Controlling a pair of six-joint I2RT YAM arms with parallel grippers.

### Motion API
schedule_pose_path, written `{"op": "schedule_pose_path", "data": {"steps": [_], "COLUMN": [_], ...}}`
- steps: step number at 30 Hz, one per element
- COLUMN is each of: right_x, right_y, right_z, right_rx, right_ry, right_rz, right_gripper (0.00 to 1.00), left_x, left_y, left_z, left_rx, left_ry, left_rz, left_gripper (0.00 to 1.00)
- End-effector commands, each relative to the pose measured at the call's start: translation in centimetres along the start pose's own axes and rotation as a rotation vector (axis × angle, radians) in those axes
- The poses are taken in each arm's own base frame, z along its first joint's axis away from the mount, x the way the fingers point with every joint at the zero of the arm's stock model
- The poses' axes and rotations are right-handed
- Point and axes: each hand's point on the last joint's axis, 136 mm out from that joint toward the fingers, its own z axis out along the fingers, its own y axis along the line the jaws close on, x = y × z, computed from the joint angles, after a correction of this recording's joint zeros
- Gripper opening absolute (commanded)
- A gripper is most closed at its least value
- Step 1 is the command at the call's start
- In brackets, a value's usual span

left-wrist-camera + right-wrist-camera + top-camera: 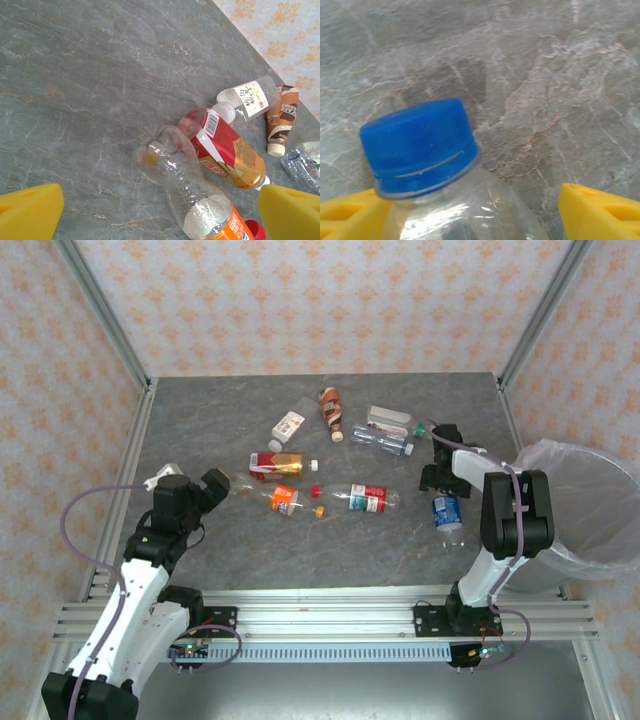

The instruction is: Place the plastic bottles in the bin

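Observation:
Several plastic bottles lie scattered mid-table, among them a red-and-gold one (275, 464), an orange-labelled one (285, 500) and a red-labelled clear one (367, 498). My right gripper (436, 481) is low over a blue-labelled bottle (447, 512). In the right wrist view its yellow fingers (597, 210) straddle the shoulder of this blue-capped bottle (420, 145); the left finger touches it and the right stands apart. My left gripper (160, 212) is open to the left of the orange-labelled bottle (200, 210), which lies ahead of it (30, 212). The bin (575, 455) stands off the table's right edge.
A brown bottle (331, 412), a white-labelled one (289, 426) and two clear ones (385, 432) lie further back. Red and orange (319, 511) caps sit on the middle bottles. Metal posts and patterned walls close in the table.

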Motion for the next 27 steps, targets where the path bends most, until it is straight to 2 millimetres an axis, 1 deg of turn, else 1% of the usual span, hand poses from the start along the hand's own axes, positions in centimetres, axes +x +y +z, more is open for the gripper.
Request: {"op": "schedule_pose_path", "data": {"steps": [1, 4, 5, 6, 10, 12, 14, 19, 23, 27], "right_x": [0.8, 0.3, 0.1, -0.2, -1.3, -1.9, -2.4, -4.1, -5.6, -7.1], "right_y": [2.0, 2.2, 2.1, 2.3, 2.8, 3.2, 3.6, 3.9, 3.7, 4.0], "right_z": [0.3, 0.2, 0.1, -0.1, -0.9, -1.7, -2.6, -6.0, -9.9, -14.6], "right_rx": [-0.081, -0.082, -0.080, -0.086, -0.108, -0.131, -0.150, -0.178, -0.220, -0.311], "right_ry": [0.031, 0.019, 0.014, 0.006, -0.036, -0.067, -0.096, -0.212, -0.329, -0.468], "right_rz": [-0.016, -0.015, -0.012, -0.012, 0.012, 0.024, 0.028, 0.039, 0.078, 0.111], "right_gripper": [0.71, 0.59, 0.57, 0.53, 0.44, 0.41, 0.41, 0.41, 0.40, 0.40], "left_x": [-0.4, -0.3, -0.3, -0.3, -0.2, -0.1, -0.2, -0.4, -0.6, -0.4], "left_y": [-0.5, -0.6, -0.7, -0.6, -0.3, -0.3, -0.6, -1.7, -2.3, -3.2], "left_z": [0.5, 1.0, 1.1, 1.2, 1.4, 1.6, 1.7, 2.2, 2.3, 2.5], "left_rx": [-0.002, 0.001, 0.006, 0.010, 0.004, 0.002, 0.007, 0.027, 0.044, 0.076], "left_ry": [-0.008, -0.008, -0.011, -0.015, -0.021, -0.018, -0.011, 0.007, 0.003, 0.019], "left_rz": [-0.012, -0.034, -0.044, -0.055, -0.074, -0.075, -0.075, -0.075, -0.082, -0.067], "left_gripper": [1.00, 1.00, 1.00, 1.00, 1.00, 1.00, 1.00, 1.00, 1.00, 1.00]}}
